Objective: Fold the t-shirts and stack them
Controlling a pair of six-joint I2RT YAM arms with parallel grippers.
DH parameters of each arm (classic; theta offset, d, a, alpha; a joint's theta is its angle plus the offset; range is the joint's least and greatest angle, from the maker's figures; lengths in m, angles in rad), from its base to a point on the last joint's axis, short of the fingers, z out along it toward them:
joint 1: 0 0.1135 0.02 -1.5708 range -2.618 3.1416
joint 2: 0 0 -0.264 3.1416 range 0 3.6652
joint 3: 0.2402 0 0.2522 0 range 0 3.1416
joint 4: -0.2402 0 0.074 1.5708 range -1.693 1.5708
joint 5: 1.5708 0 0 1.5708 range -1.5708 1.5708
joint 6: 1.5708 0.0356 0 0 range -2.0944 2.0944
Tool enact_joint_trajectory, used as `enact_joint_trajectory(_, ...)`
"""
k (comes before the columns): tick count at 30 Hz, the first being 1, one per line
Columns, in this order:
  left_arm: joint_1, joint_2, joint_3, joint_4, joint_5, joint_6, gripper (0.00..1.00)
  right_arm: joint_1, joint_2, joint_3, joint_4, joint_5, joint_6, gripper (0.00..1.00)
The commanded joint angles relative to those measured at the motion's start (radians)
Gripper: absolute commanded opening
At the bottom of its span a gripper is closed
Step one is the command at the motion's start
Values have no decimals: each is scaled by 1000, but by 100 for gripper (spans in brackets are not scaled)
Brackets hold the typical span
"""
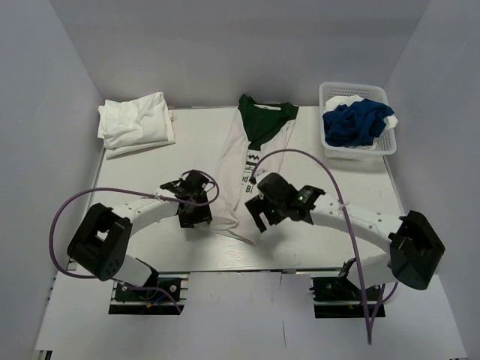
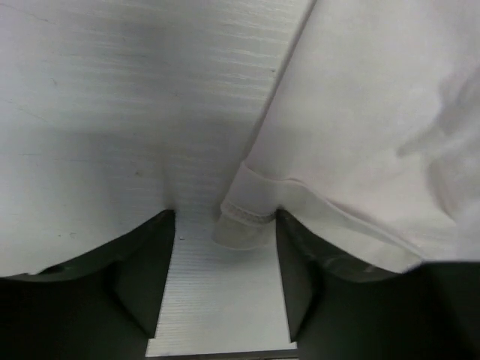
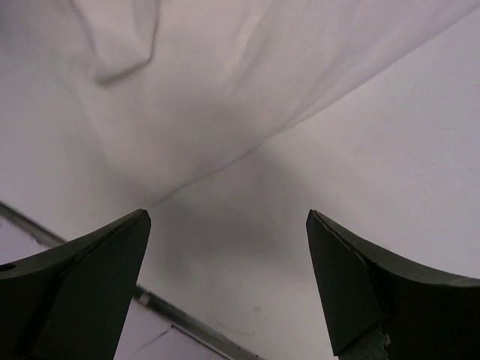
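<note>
We see a white stack, a dark green shirt, a white black-lettered shirt, and a royal blue shirt in a white basket.

White table, folded white t-shirts, lettered t-shirt, basket

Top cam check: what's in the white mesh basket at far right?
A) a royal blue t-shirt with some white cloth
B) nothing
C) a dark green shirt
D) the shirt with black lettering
A: the royal blue t-shirt lies crumpled in the white mesh basket, with white cloth showing behind it. The dark green t-shirt is out on the table.
</note>
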Motion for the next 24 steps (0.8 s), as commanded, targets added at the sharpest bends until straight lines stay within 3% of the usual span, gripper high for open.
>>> enact_joint_trajectory(1,13,10,-75,49,73,21,62,75,-6,-63,-35,-23,-12,90)
enact_joint_trajectory(5,22,31,-76,89,82,21,40,158,-28,-139,47,-60,-12,90)
enact_joint_trajectory(6,22,40,-76,89,82,21,28,170,-35,-150,66,-78,-12,90)
enact_joint_trajectory(8,22,50,-63,78,70,21,18,185,-50,-183,144,-70,-6,90)
enact_joint_trajectory(9,22,50,-53,68,59,21,4,191,-52,-202,162,-63,0,90)
enact_joint_trajectory(10,22,50,-53,68,59,21,0,198,-48,-218,219,-57,-3,90)
enact_joint_trajectory(18,32,22,-43,58,48,21,0,210,31,-276,383,-34,9,78)
enact_joint_trajectory(22,32,-27,-53,58,66,21,0,205,44,-304,428,-13,25,55)
enact_joint_trajectory(24,32,-42,-62,67,66,21,0,205,30,-315,457,-13,26,50)
